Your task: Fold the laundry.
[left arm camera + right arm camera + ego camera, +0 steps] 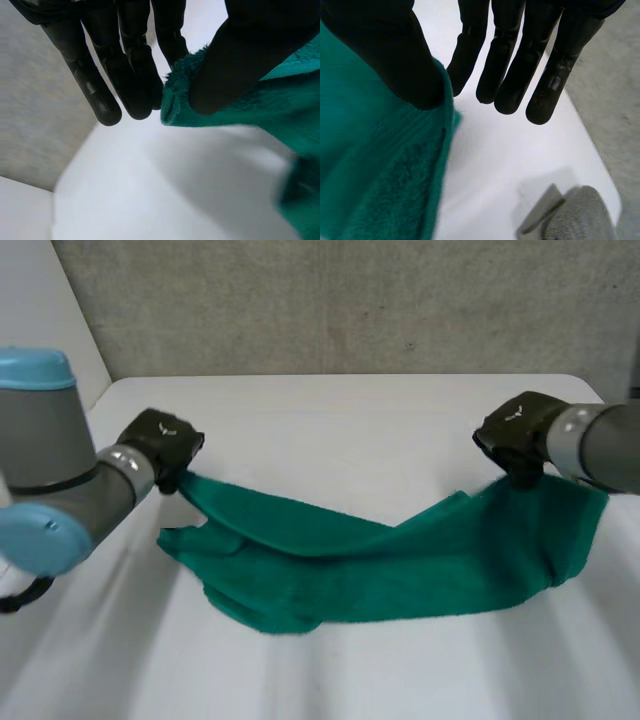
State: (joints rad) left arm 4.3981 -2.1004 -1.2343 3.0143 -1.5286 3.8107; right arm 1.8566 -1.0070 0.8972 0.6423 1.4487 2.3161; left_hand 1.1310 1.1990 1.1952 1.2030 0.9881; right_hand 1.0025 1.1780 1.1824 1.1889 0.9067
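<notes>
A green towel (400,565) hangs between my two hands, and its sagging middle lies bunched on the white table (340,430). My left hand (160,445) holds one end lifted at the left. In the left wrist view its thumb (235,60) pinches the towel's corner (180,95) against the fingers (125,65). My right hand (515,435) holds the other end up at the right, and cloth drapes below it. In the right wrist view its thumb (395,50) presses the towel's edge (380,165), with the fingers (520,55) beside it.
A grey wall (350,300) stands behind the table's far edge. The table's right edge runs close to my right hand. In the right wrist view a folded grey cloth lies beyond the fingertips by that edge.
</notes>
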